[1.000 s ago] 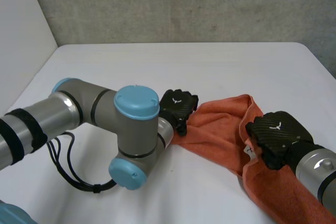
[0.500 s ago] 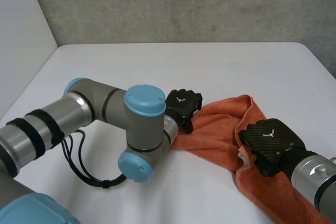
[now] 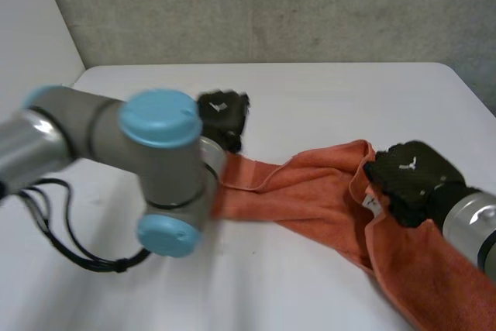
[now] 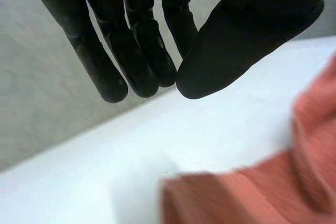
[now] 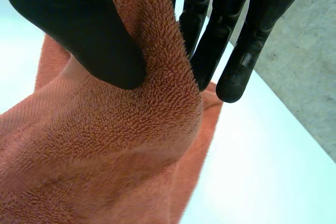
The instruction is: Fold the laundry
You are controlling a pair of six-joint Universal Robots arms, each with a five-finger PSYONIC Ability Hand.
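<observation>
Towel point(image 3: 310, 191) runs lengthwise from near left hand point(image 3: 223, 114) toward near-right surface point(image 3: 310, 98) edge; right hand point(image 3: 411, 180) pinches a fold; left hand unclenched, empty; white tag point(image 3: 370, 205) unreadable.

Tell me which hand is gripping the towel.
The right hand: its thumb and fingers pinch a fold of the orange towel. The left hand holds nothing.

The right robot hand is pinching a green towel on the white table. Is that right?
Not quite. The towel is orange, not green. The rest is right: the right robot hand pinches it between thumb and fingers, over the white table. The right wrist view shows this.
</observation>
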